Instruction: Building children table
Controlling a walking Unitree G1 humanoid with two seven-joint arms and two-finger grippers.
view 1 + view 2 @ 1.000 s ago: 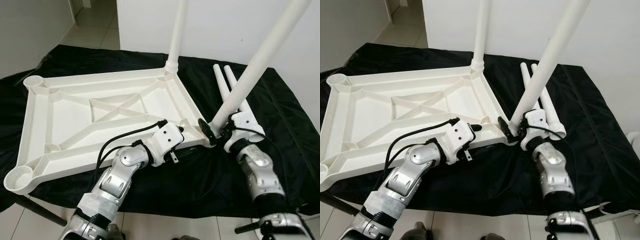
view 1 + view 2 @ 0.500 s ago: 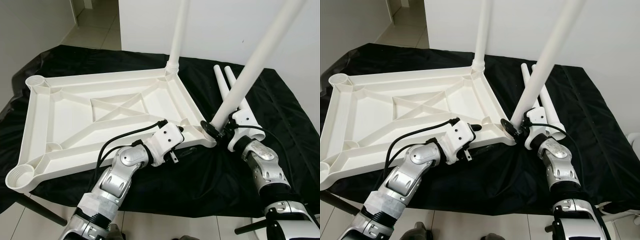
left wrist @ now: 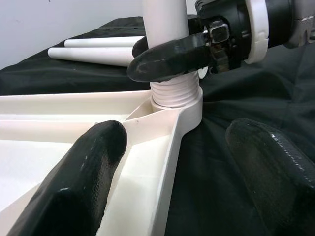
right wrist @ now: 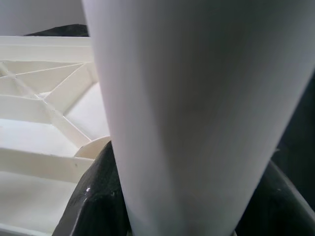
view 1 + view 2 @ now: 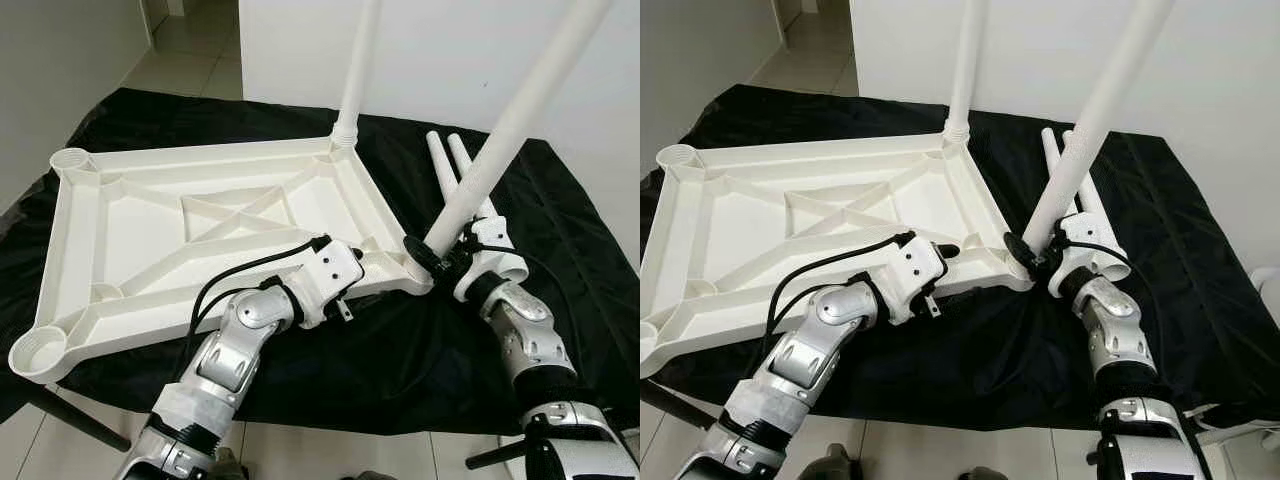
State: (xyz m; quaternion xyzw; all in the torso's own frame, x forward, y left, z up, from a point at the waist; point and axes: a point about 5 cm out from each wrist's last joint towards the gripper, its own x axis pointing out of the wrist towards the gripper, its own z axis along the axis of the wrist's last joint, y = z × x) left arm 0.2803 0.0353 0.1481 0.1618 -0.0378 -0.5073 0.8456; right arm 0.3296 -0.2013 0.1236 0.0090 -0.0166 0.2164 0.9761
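While the right gripper [image 5: 432, 262] clamped the tilted leg [image 5: 497, 150] at its threaded base, cross-threading in the corner socket [image 3: 183, 109] looked likely. Just beside it, the left gripper [image 3: 182, 167] stood wide open astride the tabletop [image 5: 130, 240] rim, holding nothing, so the top could shift.

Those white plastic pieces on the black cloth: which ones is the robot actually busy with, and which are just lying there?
In use:
- upturned tabletop
- tilted leg at its near corner
- right gripper, shut on that leg
- left gripper, open astride the tabletop's edge

Lying about:
- two spare legs
- black cloth
- upright leg, already fitted
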